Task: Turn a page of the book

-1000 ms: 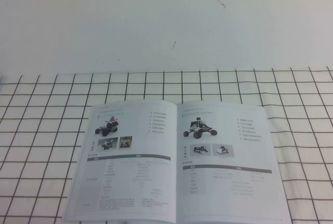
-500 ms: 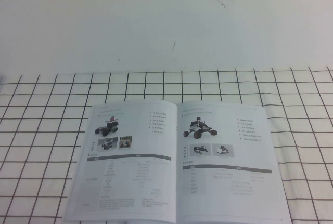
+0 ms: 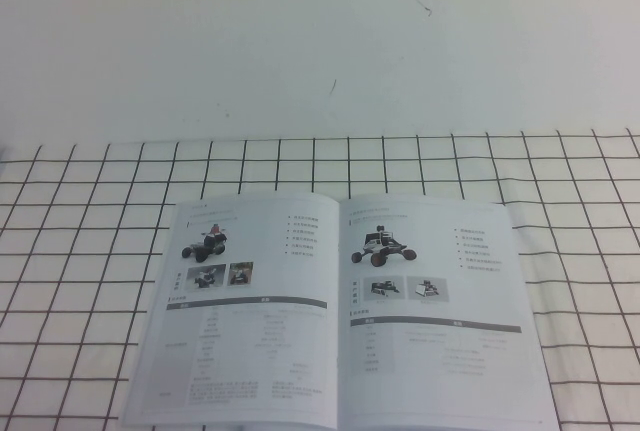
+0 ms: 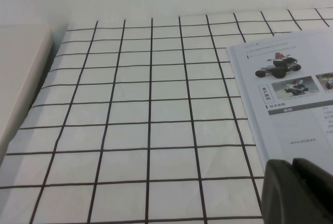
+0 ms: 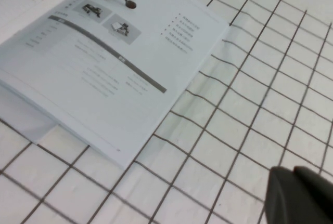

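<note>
An open book (image 3: 340,311) lies flat on the checked cloth at the near middle of the high view, each page showing a small wheeled vehicle, photos and tables. Neither gripper shows in the high view. In the left wrist view my left gripper (image 4: 292,162) is shut and empty, hovering by the near outer corner of the book's left page (image 4: 291,94). In the right wrist view my right gripper (image 5: 292,171) is shut and empty over bare cloth, apart from the right page (image 5: 104,63) and beyond its outer edge.
A white cloth with a black grid (image 3: 80,251) covers the table. A plain white surface (image 3: 300,41) rises behind it. A flat beige slab (image 4: 21,73) lies along the cloth's left edge in the left wrist view.
</note>
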`<state>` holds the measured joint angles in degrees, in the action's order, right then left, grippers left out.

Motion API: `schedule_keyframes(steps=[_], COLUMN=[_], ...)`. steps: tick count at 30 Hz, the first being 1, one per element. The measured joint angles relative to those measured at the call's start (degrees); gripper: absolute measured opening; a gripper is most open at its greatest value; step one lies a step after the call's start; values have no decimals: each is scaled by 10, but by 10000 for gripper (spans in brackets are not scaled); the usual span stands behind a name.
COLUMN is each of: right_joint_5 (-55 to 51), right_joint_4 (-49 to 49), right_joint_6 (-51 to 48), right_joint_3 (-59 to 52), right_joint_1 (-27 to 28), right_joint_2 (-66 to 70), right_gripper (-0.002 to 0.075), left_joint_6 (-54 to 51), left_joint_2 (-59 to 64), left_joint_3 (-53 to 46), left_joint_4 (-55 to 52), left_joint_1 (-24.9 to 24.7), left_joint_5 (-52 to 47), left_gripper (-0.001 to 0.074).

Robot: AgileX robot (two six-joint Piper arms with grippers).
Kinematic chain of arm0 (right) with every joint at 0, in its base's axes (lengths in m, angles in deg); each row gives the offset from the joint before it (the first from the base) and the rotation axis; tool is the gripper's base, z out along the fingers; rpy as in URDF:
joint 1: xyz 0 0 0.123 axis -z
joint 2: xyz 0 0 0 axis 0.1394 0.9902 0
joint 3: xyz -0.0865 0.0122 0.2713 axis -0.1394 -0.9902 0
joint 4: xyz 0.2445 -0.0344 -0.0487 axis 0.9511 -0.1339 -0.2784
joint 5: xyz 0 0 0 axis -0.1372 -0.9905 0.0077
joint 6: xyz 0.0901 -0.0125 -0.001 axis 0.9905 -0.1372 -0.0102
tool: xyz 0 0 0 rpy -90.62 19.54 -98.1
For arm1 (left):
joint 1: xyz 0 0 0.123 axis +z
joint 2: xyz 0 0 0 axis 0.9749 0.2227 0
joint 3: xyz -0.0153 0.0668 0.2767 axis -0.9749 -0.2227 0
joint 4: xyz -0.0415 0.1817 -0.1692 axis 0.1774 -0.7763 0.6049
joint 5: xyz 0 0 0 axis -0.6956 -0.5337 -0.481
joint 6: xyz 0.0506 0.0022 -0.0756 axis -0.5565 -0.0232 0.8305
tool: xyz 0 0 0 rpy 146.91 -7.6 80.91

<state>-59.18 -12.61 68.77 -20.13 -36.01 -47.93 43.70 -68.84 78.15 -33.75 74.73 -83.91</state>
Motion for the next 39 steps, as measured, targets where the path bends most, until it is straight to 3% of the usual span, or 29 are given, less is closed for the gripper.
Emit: schedule_keyframes(steps=[3, 8, 14, 19, 23, 39], right_joint_5=[43, 160, 185, 192, 195, 217], right_joint_4=[-1, 10, 35, 39, 42, 44], right_joint_6=[-20, -27, -31, -40, -42, -44], right_joint_3=[-14, -88, -170, -207, -240, -246], right_joint_1=[44, 176, 302, 315, 289, 281], right_joint_2=[-6, -60, -163, -171, -171, -172], right_gripper=[-1, -1, -1, -1, -1, -1], left_joint_6=[0, 0, 0, 0, 0, 0], left_joint_2=[0, 0, 0, 0, 0, 0], left_joint_3=[0, 0, 0, 0, 0, 0], left_joint_4=[0, 1, 1, 1, 1, 1], left_joint_1=[0, 0, 0, 0, 0, 0], left_joint_5=[0, 0, 0, 0, 0, -1], left_gripper=[-3, -3, -3, -3, -3, -3])
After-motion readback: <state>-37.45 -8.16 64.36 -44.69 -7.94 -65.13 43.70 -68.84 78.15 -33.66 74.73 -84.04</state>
